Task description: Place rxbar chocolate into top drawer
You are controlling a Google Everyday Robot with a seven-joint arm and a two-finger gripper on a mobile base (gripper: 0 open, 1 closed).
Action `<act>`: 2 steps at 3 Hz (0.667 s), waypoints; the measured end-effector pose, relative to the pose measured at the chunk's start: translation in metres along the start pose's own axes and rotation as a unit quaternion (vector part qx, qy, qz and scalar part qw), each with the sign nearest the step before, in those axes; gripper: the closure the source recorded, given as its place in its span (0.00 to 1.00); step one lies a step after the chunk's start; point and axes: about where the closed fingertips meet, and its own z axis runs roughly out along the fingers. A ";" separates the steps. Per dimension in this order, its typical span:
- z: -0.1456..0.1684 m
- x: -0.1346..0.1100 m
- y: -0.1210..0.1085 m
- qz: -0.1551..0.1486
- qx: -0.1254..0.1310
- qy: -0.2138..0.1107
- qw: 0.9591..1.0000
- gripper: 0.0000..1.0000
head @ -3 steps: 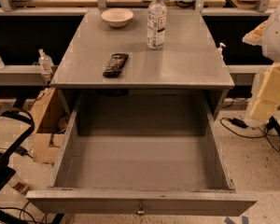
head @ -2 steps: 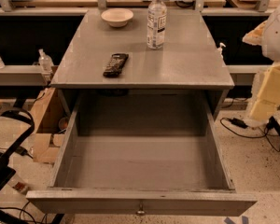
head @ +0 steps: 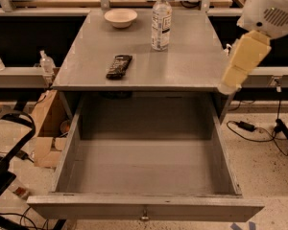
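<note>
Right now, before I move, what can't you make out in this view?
Camera view:
Dark glossy rxbar chocolate wrapper: print too small to read.
Grey wooden top drawer: back end shadowed under the tabletop.
Cream gripper beside the tabletop's right edge: arm above cut off by the frame.

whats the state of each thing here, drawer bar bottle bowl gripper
wide grey wooden top drawer: open, nothing inside
dark glossy-wrapped rxbar chocolate: lying flat on the grey tabletop, not held
clear plastic water bottle: upright, capped
small white bowl: upright, looks empty
cream gripper: at the tabletop's right edge, away from the bar
</note>
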 end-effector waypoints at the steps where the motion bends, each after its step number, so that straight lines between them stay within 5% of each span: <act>1: -0.004 -0.026 -0.023 0.066 0.023 0.012 0.998 0.00; 2: -0.010 -0.041 -0.037 0.136 0.064 0.015 0.988 0.00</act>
